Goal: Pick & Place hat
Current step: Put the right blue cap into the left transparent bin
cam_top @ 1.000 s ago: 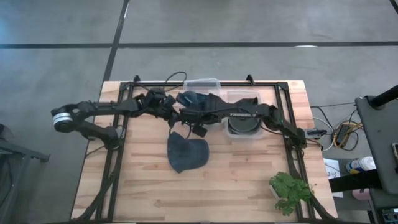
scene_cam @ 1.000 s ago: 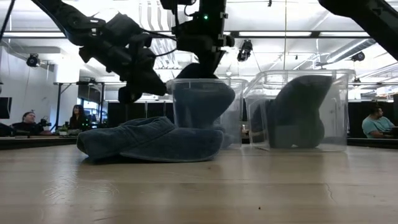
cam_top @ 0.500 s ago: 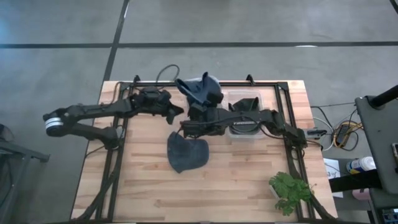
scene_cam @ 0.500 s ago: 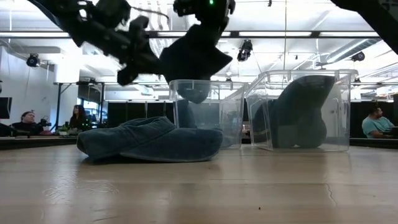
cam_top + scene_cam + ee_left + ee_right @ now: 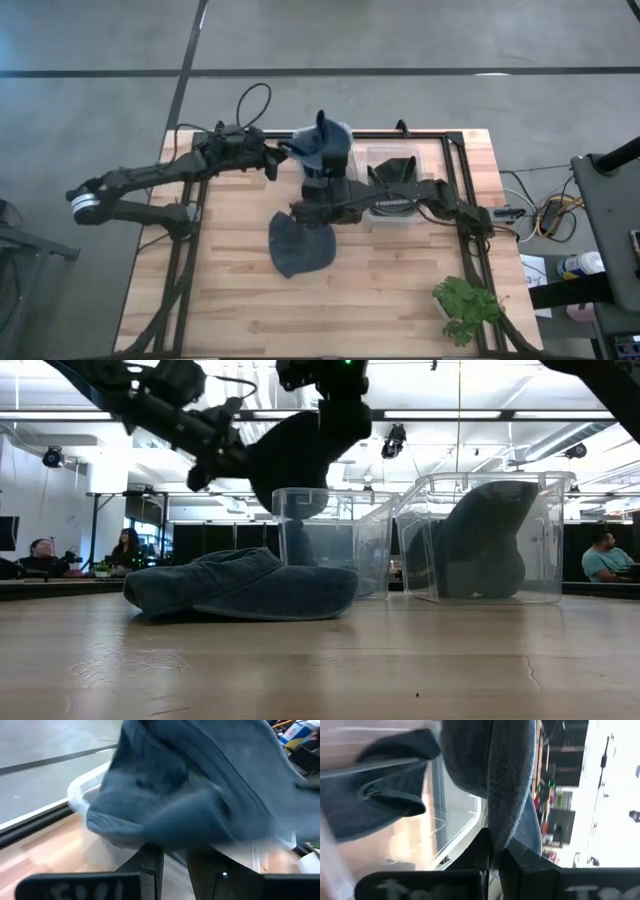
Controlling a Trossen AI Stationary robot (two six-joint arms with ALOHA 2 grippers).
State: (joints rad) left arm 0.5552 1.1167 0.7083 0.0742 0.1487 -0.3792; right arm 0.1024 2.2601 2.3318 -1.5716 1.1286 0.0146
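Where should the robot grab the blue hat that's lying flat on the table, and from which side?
Probably the thin edge of the dark blue fabric hat lying on the wooden table, coming straight down from above. It lies flat and floppy, so a fold of the rim facing the table's open front looks easiest to pinch, clear of the clear plastic bins.

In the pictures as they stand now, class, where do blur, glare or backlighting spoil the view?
Left wrist view: the lifted hat is smeared by motion blur. Right wrist view: the far side is washed out white. Low view: ceiling lights backlight the scene, so both arms and that hat read as silhouettes. High view: evenly lit, sharp.
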